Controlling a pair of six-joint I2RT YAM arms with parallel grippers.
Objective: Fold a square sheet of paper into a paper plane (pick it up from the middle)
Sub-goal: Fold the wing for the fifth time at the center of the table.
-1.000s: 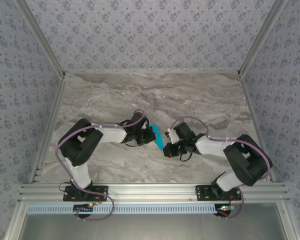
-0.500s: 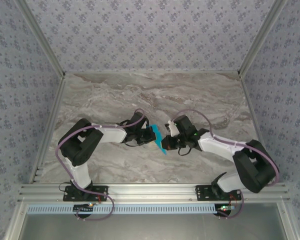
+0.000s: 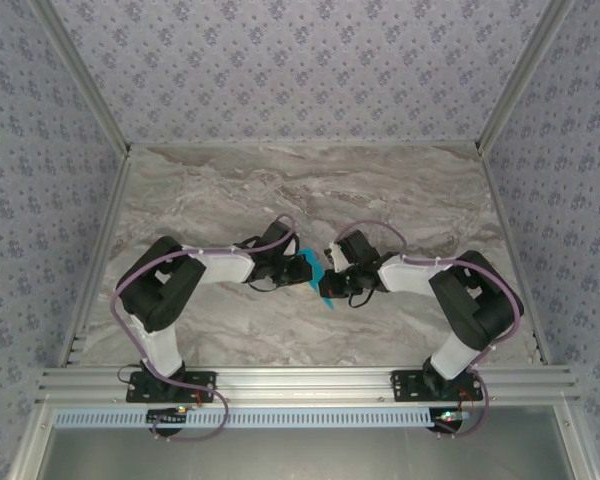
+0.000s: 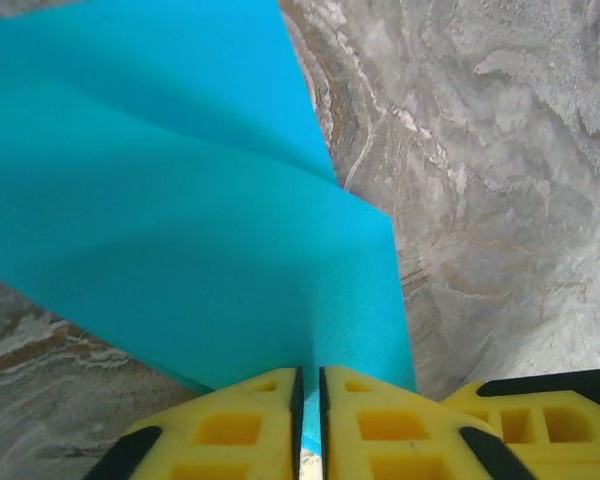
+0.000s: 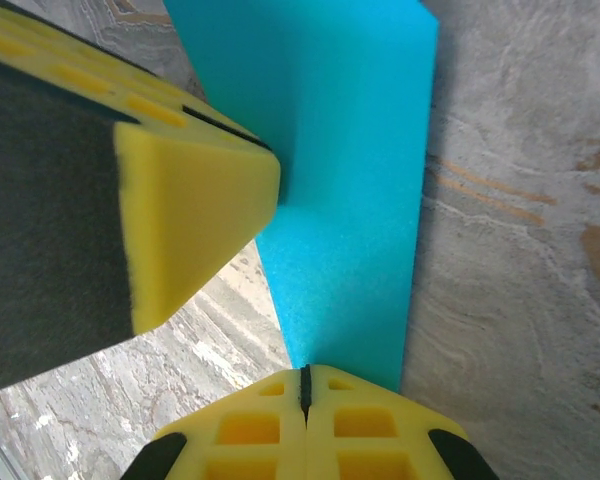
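The cyan-blue sheet of paper [image 3: 326,297] is held up off the marble table [image 3: 230,190] near its middle, creased into angled faces [image 4: 180,200]. My left gripper [image 3: 302,270] is slightly open over it, and a sliver of cyan shows in the thin gap between its yellow fingers [image 4: 309,385]. My right gripper [image 3: 326,283] faces it from the right, with its jaws pressed fully together [image 5: 303,380]. The paper [image 5: 350,180] runs up from the right gripper's tips and passes behind a left gripper finger. No paper shows in the seam. A left gripper finger [image 5: 195,215] touches the sheet.
The marble top extends open behind and to both sides of the grippers. Patterned walls and metal rails [image 3: 105,260] enclose the table. The two wrists are almost touching at the centre.
My right arm has swung left and its gripper has closed in on the paper's lower end. The left gripper has opened slightly and has barely shifted.
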